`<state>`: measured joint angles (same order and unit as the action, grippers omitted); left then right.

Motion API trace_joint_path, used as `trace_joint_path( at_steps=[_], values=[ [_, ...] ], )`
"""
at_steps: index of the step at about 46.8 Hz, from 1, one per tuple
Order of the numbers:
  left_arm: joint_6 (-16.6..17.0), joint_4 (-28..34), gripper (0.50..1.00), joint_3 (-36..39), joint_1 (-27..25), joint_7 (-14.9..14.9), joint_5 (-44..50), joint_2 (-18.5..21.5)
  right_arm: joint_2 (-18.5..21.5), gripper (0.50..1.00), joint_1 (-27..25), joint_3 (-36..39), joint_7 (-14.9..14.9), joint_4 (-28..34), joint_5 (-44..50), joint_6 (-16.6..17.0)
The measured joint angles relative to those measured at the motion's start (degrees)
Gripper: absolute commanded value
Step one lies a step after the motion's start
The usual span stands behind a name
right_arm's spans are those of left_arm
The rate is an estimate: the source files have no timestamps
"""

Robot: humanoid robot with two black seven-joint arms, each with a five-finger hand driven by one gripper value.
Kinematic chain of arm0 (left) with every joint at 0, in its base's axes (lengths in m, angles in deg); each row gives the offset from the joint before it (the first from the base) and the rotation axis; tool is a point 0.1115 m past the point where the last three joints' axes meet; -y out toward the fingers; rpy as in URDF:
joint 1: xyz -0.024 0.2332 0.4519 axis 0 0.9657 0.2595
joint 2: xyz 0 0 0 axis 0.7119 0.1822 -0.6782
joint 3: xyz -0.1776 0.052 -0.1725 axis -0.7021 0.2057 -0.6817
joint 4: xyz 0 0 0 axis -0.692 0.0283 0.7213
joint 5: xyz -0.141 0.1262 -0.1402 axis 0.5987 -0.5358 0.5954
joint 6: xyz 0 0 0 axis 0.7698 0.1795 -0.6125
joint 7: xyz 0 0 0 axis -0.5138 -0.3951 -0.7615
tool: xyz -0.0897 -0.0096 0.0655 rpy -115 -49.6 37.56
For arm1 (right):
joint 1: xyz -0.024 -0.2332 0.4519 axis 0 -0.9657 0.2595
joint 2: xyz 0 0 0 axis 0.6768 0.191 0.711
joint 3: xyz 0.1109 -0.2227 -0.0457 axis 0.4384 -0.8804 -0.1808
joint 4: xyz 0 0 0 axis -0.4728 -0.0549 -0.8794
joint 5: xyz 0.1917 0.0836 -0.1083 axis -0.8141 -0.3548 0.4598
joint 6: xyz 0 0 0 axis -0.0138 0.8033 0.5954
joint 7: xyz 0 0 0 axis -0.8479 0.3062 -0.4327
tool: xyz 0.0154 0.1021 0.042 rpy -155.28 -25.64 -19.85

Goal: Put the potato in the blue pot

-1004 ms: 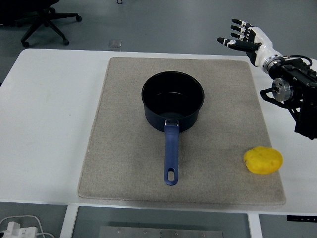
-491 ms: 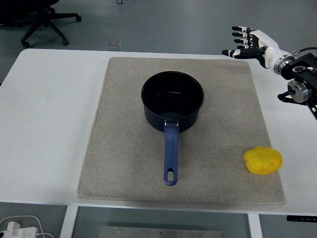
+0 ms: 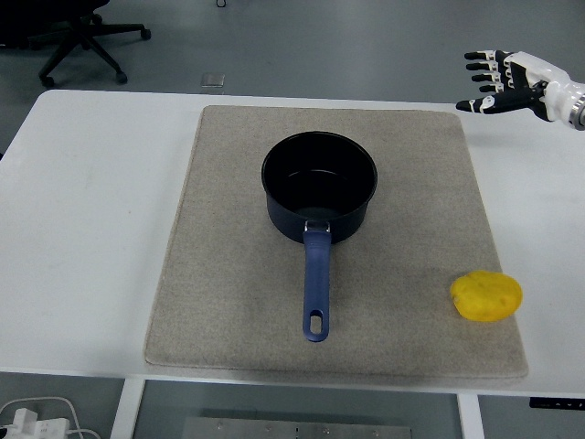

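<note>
There is one white table (image 3: pixel 91 219), and on it lies one grey mat (image 3: pixel 228 302) which I take as the landmark for all places. Left of the mat, beyond the far left corner of the table, one black office chair (image 3: pixel 78 37) stands on the floor, and below the near left corner of the mat, under the table edge, one white cable with a plug (image 3: pixel 32 421) is seen. On the floor behind the mat lies one small grey square plate (image 3: pixel 212 80). On the mat, a little behind its middle, stands one blue pot (image 3: pixel 319 186); it is dark blue, round, upright and has nothing inside, and its one long blue handle (image 3: pixel 315 285) points to the near edge of the mat and has a hole at its end. There is one potato (image 3: pixel 485 295); it is yellow, oval and smooth, and it lies at the right edge of the mat, near its near right corner, well apart from the pot. No brand, label or writing can be read on any of these things. Only one hand is in view: the right hand (image 3: pixel 510 80), black and white, hangs in the air beyond the far right corner of the mat, with its fingers (image 3: pixel 482 73) spread apart and holding nothing, far from the potato.
</note>
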<state>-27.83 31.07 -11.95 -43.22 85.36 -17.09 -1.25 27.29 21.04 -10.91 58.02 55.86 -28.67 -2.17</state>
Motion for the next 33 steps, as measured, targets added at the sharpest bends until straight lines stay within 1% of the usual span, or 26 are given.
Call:
trace_joint_path(
  at_steps=[6,14,17,24,33],
  values=[
    [0.0,0.0,0.996,0.0,0.0,0.0,0.0,0.0,-5.2,0.932,-0.4,0.0,-1.2,-5.5,1.6,1.2],
    [0.0,0.0,0.996,0.0,-0.1,0.0,0.0,0.0,-11.6,0.932,-1.2,0.0,-2.5,-13.4,3.3,1.3],
    [0.0,0.0,0.996,0.0,0.0,-0.1,0.0,0.0,-13.8,0.932,-1.5,0.0,-3.5,-15.8,4.1,1.4],
    [0.0,0.0,0.996,0.0,-0.1,0.0,0.0,0.0,-18.0,0.932,-2.8,0.1,-5.5,-20.1,6.3,2.5],
    [0.0,0.0,0.996,0.1,-0.1,0.0,0.0,0.0,-22.5,0.932,-5.3,0.2,-8.2,-25.2,8.1,2.6]
  ],
)
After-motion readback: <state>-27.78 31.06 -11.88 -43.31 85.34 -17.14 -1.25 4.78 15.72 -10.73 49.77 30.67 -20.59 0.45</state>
